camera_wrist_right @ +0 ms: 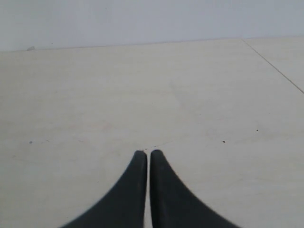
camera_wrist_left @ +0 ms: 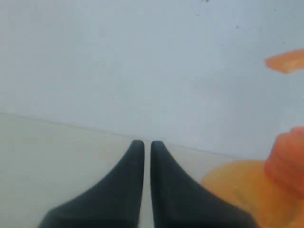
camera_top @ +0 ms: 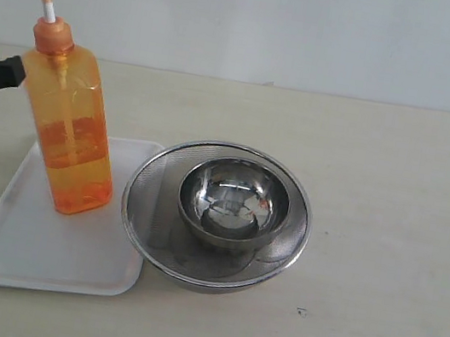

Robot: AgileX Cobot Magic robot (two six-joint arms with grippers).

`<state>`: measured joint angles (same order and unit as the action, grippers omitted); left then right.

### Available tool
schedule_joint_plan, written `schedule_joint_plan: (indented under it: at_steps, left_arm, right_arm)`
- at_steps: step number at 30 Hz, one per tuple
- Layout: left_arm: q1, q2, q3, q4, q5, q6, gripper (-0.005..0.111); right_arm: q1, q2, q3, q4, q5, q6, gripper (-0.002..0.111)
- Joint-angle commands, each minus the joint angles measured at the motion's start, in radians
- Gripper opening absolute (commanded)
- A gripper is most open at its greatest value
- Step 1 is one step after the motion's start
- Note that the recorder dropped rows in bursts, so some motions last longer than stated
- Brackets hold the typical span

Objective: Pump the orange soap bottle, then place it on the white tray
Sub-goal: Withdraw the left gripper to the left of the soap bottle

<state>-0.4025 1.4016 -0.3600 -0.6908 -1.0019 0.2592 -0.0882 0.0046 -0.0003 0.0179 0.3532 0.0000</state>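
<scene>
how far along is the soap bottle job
Placement looks done: the orange soap bottle stands upright on the white tray. Nothing in hand: the left gripper is shut beside the bottle, the right gripper shut over bare table. Left: nothing visible, though pumping cannot be confirmed.

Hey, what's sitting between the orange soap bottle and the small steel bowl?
In the exterior view, a narrow bare strip of the white tray, then the mesh strainer and its near wall; the steel bowl sits inside that strainer.
</scene>
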Motion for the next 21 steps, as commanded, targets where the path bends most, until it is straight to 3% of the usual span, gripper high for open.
schedule_joint_plan:
  at_steps: [1, 9, 18, 21]
  left_arm:
    - [-0.008, -0.142, 0.123, -0.049, 0.015, -0.021, 0.005]
    - [-0.089, -0.407, 0.338, 0.132, 0.081, -0.184, 0.005]
    - [-0.17, -0.415, 0.349, 0.173, 0.196, -0.218, 0.005]
    - [-0.181, -0.388, 0.34, 0.253, 0.208, -0.283, 0.005]
  right_arm:
    - [-0.002, -0.005, 0.0, 0.0, -0.005, -0.006, 0.0]
    - [-0.002, -0.005, 0.0, 0.0, -0.005, -0.006, 0.0]
    - [-0.002, -0.005, 0.0, 0.0, -0.005, -0.006, 0.0]
    - [-0.002, -0.005, 0.0, 0.0, -0.005, -0.006, 0.0]
